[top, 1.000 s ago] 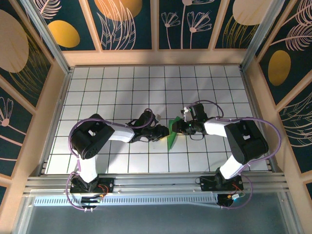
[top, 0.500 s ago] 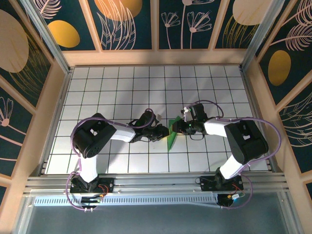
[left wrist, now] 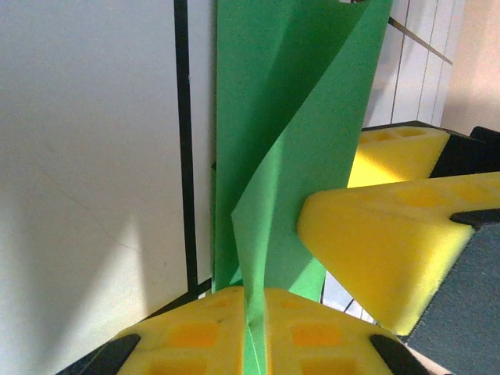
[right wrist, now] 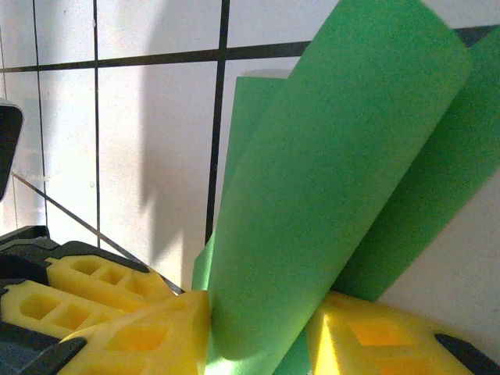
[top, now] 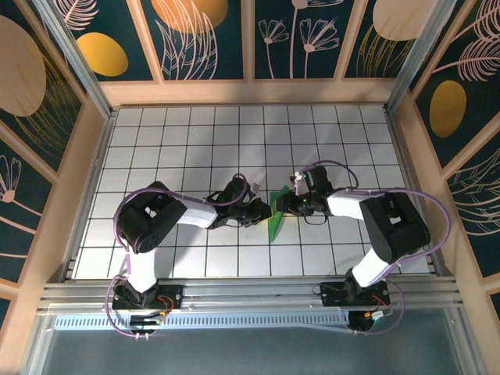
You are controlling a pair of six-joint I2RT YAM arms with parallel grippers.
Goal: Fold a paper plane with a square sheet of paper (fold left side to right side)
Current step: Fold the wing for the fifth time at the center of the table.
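White gridded table, boxed in by dark blue panels painted with leaves and gold discs. Near mid-table: the square sheet of paper, raised off the tiles and standing more or less on edge rather than lying flat.

Left tool clenched on the near edge of the sheet, green pinched into a thin seam between yellow foam pads. Right tool closed around a looser, curled part of the same sheet, foam touching green on either side; grasping it, though seemingly with less squeeze. Both tools nearly tip to tip, meeting from opposite sides.

Held this way, most likely, to carry the left half up and over toward the right: one grip for swinging the free flap, the other for anchoring and steering, bringing edge to edge before any pressing down. Judged mid-fold, crease not yet set.

Bright, plain green, matte, thin enough to bow under its own weight. Twisted as seen from the left wrist, with one long diagonal edge up its length and a flap turning from face-on to edge-on. Rolled into a soft open curve as seen from the right wrist, with a second layer behind and no sharp crease visible there. A pointed dart shape already.
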